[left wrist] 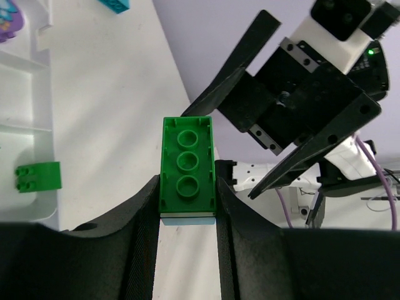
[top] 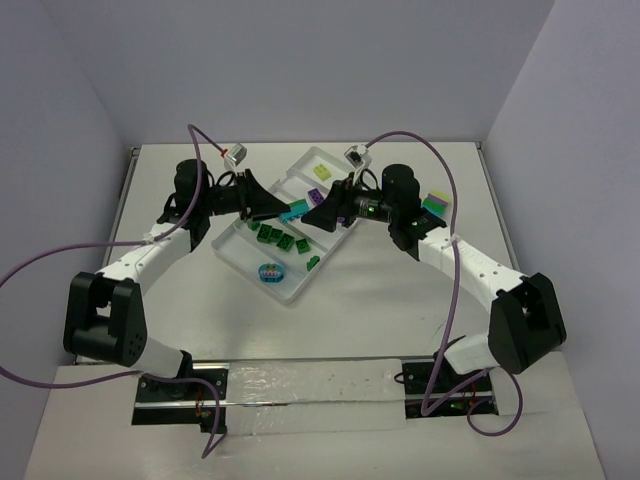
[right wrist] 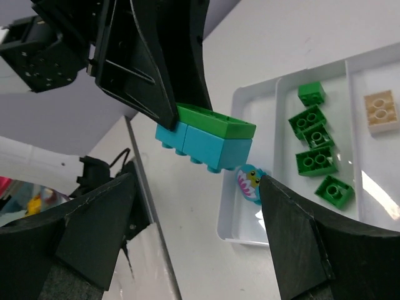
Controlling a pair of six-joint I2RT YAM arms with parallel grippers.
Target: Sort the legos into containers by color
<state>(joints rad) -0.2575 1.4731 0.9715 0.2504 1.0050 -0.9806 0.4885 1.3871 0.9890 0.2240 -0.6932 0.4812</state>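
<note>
My left gripper [top: 283, 208] is shut on a clump [top: 295, 210] of a green brick stacked on a teal-blue one and holds it in the air above the clear tray [top: 300, 288]. In the left wrist view the clump [left wrist: 187, 169] sits between my fingertips. My right gripper [top: 320, 215] is open and empty, facing the left gripper closely. In the right wrist view the clump [right wrist: 209, 140] hangs just beyond my spread fingers [right wrist: 294, 237]. Several green bricks [top: 280, 238] and a teal oval piece [top: 270, 270] lie in the tray. A yellow-green brick [top: 322, 172] lies in the far compartment.
A multi-colour clump [top: 435, 200] stands on the table right of the tray. The right wrist view shows a peach brick [right wrist: 381, 111] and green bricks [right wrist: 312, 144] in the tray compartments. Purple cables arch over both arms. Walls close the back and sides.
</note>
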